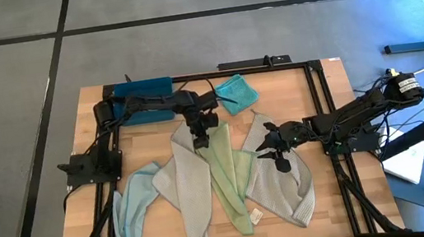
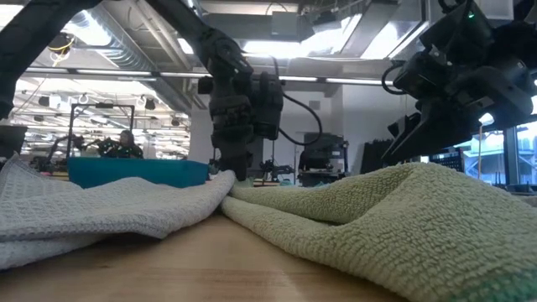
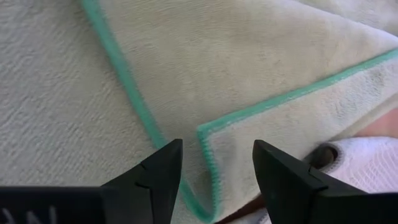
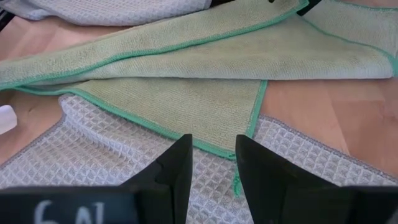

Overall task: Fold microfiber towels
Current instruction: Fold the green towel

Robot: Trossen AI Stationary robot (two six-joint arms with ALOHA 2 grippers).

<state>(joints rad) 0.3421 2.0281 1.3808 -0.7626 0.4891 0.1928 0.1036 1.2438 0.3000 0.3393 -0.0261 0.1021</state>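
The left end effector (image 1: 201,141) hangs open just above the pale green towel (image 1: 227,179), its fingers (image 3: 155,180) straddling a teal-hemmed corner near the tabletop (image 1: 333,93) centre. At about 3 o'clock from it, the right end effector (image 1: 273,150) hovers with jaws apart, holding nothing, where that green towel overlaps a grey towel (image 1: 284,187). Another grey towel (image 1: 189,188) and a pale blue towel (image 1: 132,209) lie toward 9 o'clock; a folded teal towel (image 1: 237,93) sits at 12 o'clock beside the dark blue tray (image 1: 141,89).
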